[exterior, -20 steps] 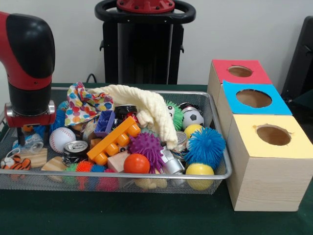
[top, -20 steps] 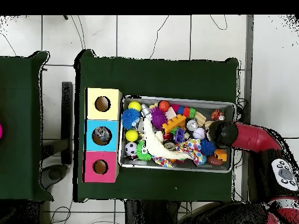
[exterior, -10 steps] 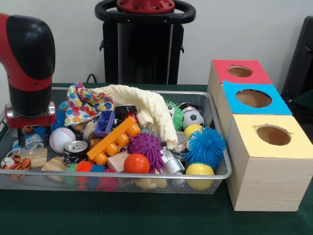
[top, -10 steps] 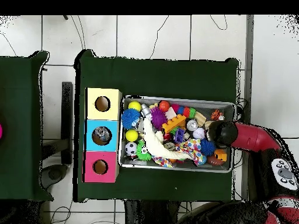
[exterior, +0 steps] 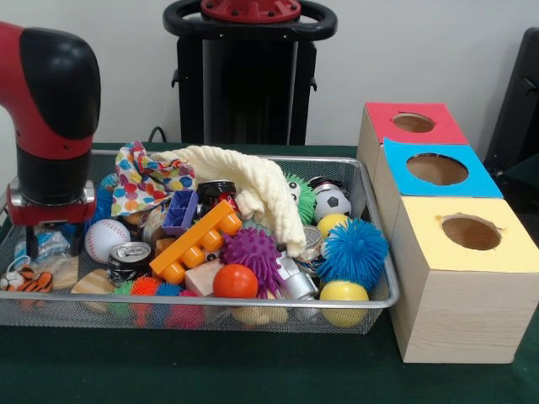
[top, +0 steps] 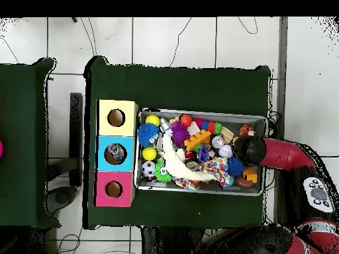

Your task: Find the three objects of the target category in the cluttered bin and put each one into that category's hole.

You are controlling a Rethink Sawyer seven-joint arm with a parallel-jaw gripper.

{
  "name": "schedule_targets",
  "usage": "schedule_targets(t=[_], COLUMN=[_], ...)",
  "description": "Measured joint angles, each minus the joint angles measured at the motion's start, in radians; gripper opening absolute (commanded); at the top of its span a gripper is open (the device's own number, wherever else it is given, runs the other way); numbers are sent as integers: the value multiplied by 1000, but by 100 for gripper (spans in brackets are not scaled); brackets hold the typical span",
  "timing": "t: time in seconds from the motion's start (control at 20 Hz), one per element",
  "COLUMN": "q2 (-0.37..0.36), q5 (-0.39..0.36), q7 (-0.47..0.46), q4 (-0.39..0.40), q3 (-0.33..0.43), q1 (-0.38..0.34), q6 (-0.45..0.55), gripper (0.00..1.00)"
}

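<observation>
Since a second ago, shifted slightly sideways over the mesh bin's (exterior: 370, 296) end: hand (exterior: 50, 240), low among clutter by baseball (exterior: 106, 239) and tiger toy (exterior: 24, 279); fingers spread open; three holed boxes (exterior: 459, 295) just beside bin on green worktop (exterior: 253, 370).
</observation>
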Motion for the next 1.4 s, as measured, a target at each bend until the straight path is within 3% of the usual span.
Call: schedule_targets(t=[0.5,0.55,1.4], q2=[10,10,16], q5=[1,2,4], q7=[0,0,0], q4=[-18,-19,-33], q3=[-16,-16,-19], q1=[21,22,34], q6=[-58,-59,-58], gripper=[100,0,0])
